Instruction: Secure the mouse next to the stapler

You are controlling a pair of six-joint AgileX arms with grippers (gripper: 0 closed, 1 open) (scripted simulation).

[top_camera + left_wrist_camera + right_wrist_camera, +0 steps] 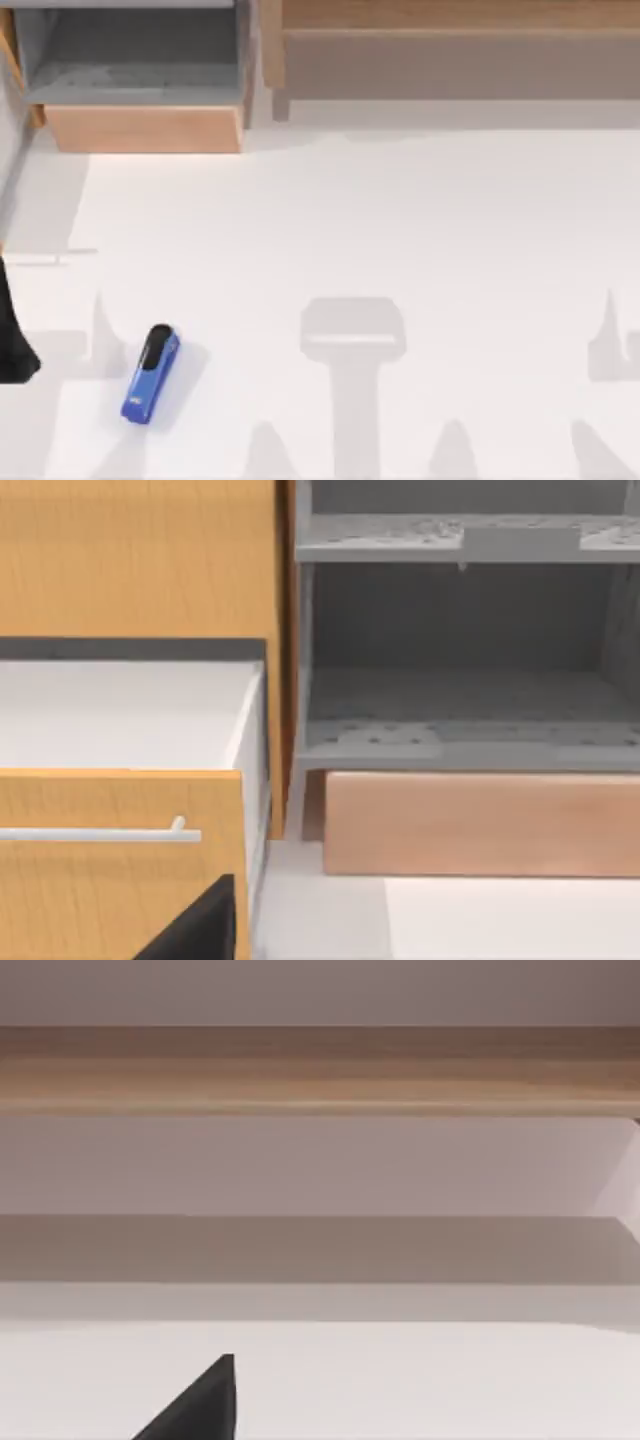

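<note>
White table (400, 220), wooden cabinet (145, 128) at its far edge
Blue stapler (151, 374) lying flat near the front left, black-topped end pointing away

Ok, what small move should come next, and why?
Probably lift the left end effector slightly to look down into the open drawer: its orange front hides the near floor, and the mouse needs locating before it can join the stapler on the table.

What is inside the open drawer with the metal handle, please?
In the left wrist view, the open drawer shows a plain white inside with nothing lying in the visible part. Its wooden front hides the nearest strip of the floor.
</note>
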